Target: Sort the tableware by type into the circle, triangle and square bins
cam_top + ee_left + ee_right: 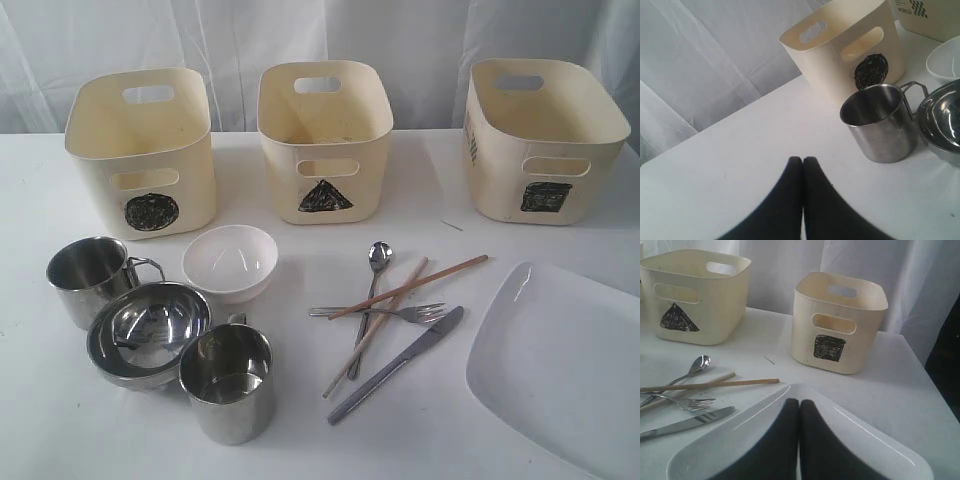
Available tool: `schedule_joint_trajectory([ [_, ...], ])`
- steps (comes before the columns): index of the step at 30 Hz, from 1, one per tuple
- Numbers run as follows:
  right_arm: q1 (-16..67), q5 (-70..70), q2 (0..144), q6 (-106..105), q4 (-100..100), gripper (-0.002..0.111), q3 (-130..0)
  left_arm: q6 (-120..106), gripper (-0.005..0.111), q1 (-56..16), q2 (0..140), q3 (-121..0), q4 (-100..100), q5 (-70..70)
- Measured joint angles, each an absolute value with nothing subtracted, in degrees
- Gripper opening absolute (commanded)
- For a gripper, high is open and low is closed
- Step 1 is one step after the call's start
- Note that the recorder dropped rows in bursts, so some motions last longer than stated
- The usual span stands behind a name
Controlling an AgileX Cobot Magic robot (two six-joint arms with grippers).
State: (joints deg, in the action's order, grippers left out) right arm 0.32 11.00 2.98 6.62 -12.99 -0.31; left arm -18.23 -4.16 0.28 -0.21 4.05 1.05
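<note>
Three cream bins stand at the back: circle bin [142,150], triangle bin [324,140], square bin [545,140]. Front left cluster: a steel mug [88,279], steel bowl [148,330], second steel mug [228,382] and small white bowl [231,261]. In the middle lie the spoon [372,285], fork [400,313], knife [397,364] and two chopsticks [400,290]. The large white plate [560,365] is at the right. Neither arm shows in the exterior view. My left gripper [803,160] is shut and empty over bare table near a mug [881,123]. My right gripper [799,402] is shut and empty above the plate [860,440].
A white curtain hangs behind the table. A tiny thin sliver [452,226] lies on the tabletop between the triangle and square bins. The table's back edge [670,150] shows in the left wrist view, its right edge [935,390] in the right wrist view.
</note>
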Motion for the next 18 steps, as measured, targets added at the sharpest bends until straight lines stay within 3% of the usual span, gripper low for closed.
schedule_joint_trajectory([
  [18, 0.3, 11.0, 3.0, 6.6, -13.0, 0.000, -0.3, 35.6, 0.000, -4.2, 0.3, -0.2, -0.4, 6.8],
])
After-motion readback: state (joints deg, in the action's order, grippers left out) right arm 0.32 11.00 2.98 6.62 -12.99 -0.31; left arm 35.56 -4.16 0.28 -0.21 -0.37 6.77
